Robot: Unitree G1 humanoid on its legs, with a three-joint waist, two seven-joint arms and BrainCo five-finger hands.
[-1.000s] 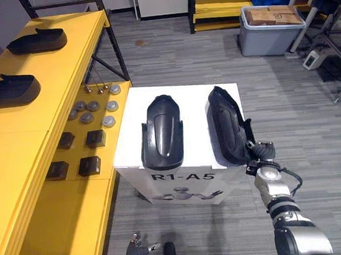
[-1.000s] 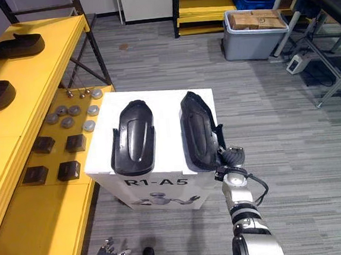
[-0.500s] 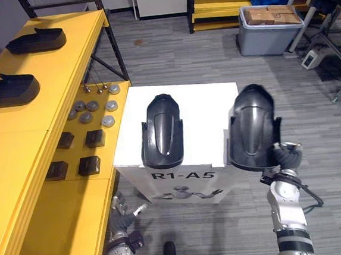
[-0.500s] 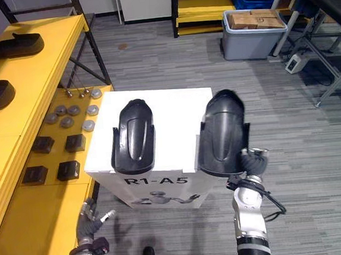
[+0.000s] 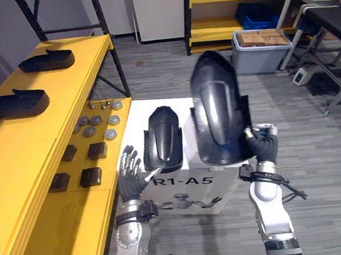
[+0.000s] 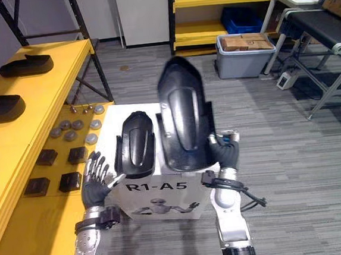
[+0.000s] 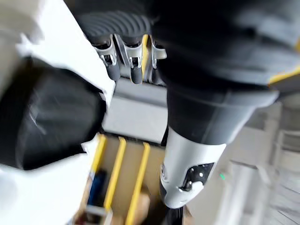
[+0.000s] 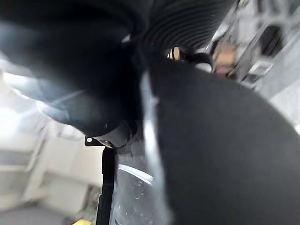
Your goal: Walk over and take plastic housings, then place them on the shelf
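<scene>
White box (image 5: 135, 121), four black housings (image 5: 216, 108)

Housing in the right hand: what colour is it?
Glossy black; the housing held by the right hand shows best in the left eye view.

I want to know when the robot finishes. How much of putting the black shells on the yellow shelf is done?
Two housings already lie on the yellow shelf. The right hand grips a third housing, raised above the white box. Left to do: carry it to the shelf, then fetch the fourth housing lying on the box, near the open left hand.
</scene>
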